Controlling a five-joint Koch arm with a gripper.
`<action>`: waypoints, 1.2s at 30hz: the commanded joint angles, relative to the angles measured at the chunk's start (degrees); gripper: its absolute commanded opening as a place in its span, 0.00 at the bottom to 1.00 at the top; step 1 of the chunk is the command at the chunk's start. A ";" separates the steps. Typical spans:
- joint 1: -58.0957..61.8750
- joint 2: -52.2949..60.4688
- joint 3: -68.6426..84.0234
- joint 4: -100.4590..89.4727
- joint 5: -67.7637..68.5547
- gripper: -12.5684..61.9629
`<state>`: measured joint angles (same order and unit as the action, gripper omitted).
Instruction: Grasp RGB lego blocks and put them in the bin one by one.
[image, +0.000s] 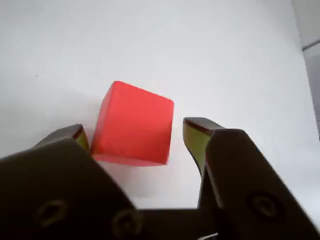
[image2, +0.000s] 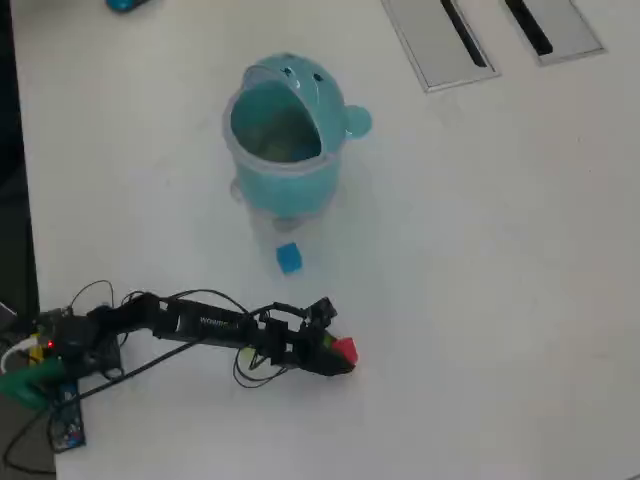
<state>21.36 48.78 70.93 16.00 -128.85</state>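
Note:
In the wrist view the red lego block (image: 134, 124) lies on the white table, filling the space between my gripper (image: 136, 131) jaws. The gripper is open: the left finger sits right beside the block, and a gap shows between the block and the right finger (image: 196, 136). From overhead, the arm reaches right from the lower left, with the gripper (image2: 334, 346) at the red block (image2: 346, 349). A blue lego block (image2: 289, 258) lies just in front of the teal bin (image2: 290, 170). The bin stands further back with its lid open.
Two grey flat panels (image2: 440, 40) with dark slots lie at the top right of the overhead view. The arm's base and cables (image2: 60, 350) sit at the lower left, by the table's left edge. A small blue object (image2: 125, 4) shows at the top edge.

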 joint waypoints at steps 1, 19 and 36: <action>0.09 0.53 -4.92 -3.16 -0.44 0.65; -0.88 -2.90 -9.58 6.42 10.46 0.64; -0.18 -0.35 -11.25 9.32 10.28 0.12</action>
<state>21.36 45.26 63.90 23.99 -118.39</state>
